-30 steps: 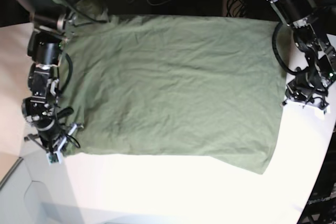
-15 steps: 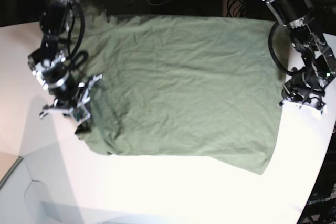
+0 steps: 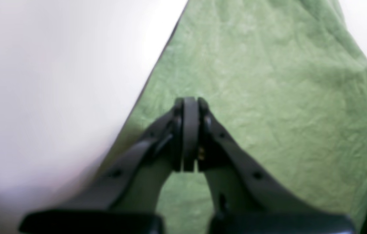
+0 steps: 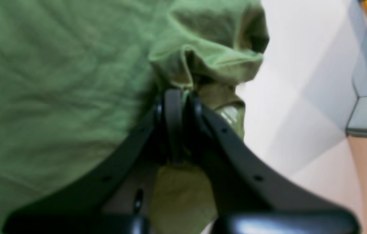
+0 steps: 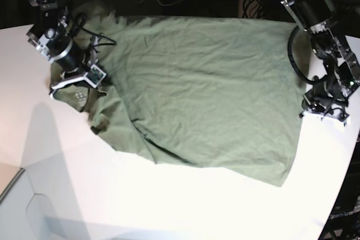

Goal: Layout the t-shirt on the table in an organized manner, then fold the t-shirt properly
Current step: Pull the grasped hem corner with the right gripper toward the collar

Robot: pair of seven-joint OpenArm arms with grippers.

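Here, right gripper (image 4: 180,97) pinching bunched t-shirt (image 5: 202,88) edge, left gripper (image 3: 188,104) closed empty, table (image 5: 169,206).

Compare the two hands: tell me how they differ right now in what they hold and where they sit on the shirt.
The right hand is shut on a bunched corner of the t-shirt, lifted off the table; the left hand is shut on nothing, over flat fabric. In the base view the right hand sits at the shirt's left edge, the left hand at its right. Both are closed.

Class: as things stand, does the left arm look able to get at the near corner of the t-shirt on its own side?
Probably yes: the left tool, shut, sits beside the t-shirt edge, with bare table toward that corner.
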